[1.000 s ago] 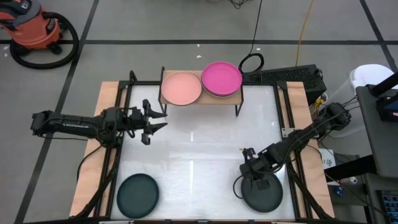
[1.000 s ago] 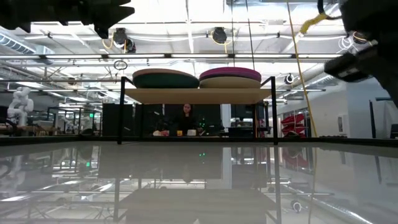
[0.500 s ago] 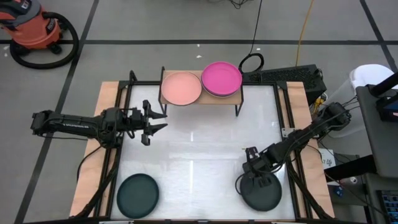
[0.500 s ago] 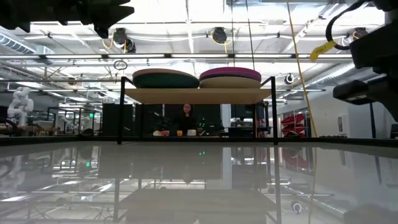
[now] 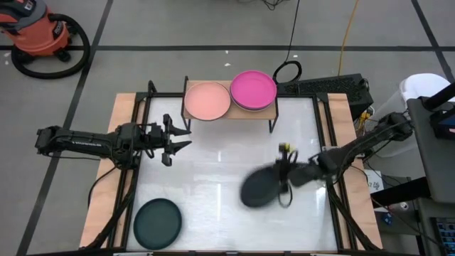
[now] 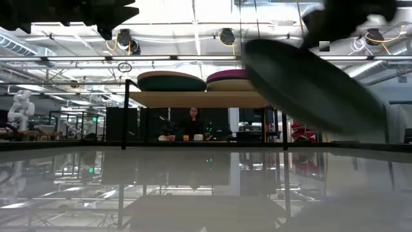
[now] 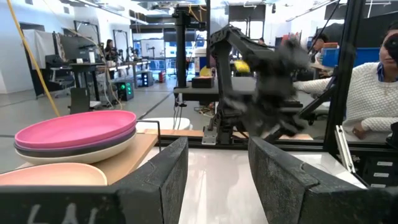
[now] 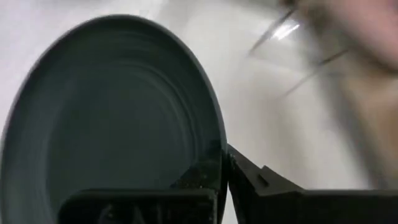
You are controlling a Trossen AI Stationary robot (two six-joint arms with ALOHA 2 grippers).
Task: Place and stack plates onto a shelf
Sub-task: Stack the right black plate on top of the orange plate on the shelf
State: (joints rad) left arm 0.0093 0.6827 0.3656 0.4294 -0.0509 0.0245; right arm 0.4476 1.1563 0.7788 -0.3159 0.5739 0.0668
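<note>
My right gripper [image 5: 285,174] is shut on a dark plate [image 5: 259,188], which is in the air over the table's right half, level with its middle. The low view shows this plate [image 6: 309,84] tilted, well above the tabletop. The light-wood shelf [image 5: 228,113] stands at the far edge. It carries a salmon plate [image 5: 207,100] and a stack topped by a magenta plate [image 5: 253,89]. A second dark plate [image 5: 158,222] lies flat near the table's near left corner. My left gripper [image 5: 179,139] hovers open by the shelf's left end, touching nothing. My right gripper pinches the dark plate's rim [image 8: 214,155] between its two fingers, one finger [image 8: 261,183] on each face of the plate. The plate is lifted clear of the table, tilted, and reaches from the fingers toward the table's left.
Wooden side boards [image 5: 114,156] and black frame rails flank the white tabletop. A person sits beyond the table's right side in the left wrist view [image 7: 367,93]. A red shop vacuum [image 5: 39,35] stands on the floor beyond the table's far left corner.
My right gripper, which stood at the far rim of the dark plate lying near the near right corner, has risen and swung toward the table's middle. The plate has come up off the table with it and now hangs tilted in the air.
</note>
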